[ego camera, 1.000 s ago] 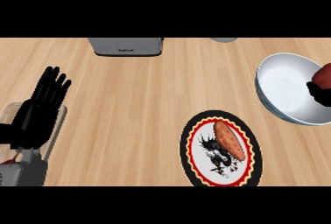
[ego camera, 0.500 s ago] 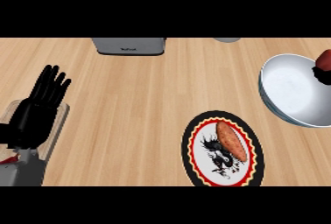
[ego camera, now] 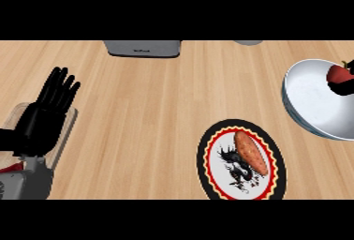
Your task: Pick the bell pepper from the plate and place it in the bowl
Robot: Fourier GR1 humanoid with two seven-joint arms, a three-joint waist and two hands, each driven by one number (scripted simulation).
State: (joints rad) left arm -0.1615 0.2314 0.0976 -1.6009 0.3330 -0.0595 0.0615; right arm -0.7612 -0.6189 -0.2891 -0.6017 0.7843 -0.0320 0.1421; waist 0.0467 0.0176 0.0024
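A red bell pepper (ego camera: 339,73) hangs over the far right part of the white bowl (ego camera: 311,105), at the view's right edge. My right hand (ego camera: 344,88) shows only as dark fingers curled under the pepper; the rest is cut off by the edge. The round plate (ego camera: 223,140), with a black and red rim and a dark drawing, lies at the lower centre right. It carries an oblong orange-brown food item (ego camera: 250,152). At the left, my left hand (ego camera: 41,119) rests open, fingers pointing away, far from the plate and the bowl.
A grey appliance (ego camera: 142,48) stands at the counter's far edge, with a small grey round object (ego camera: 247,42) to its right. Bare wooden counter (ego camera: 152,117) stretches between my left hand and the plate.
My right hand has carried the bell pepper further in over the bowl. The left hand, the plate and the bowl have stayed where they were.
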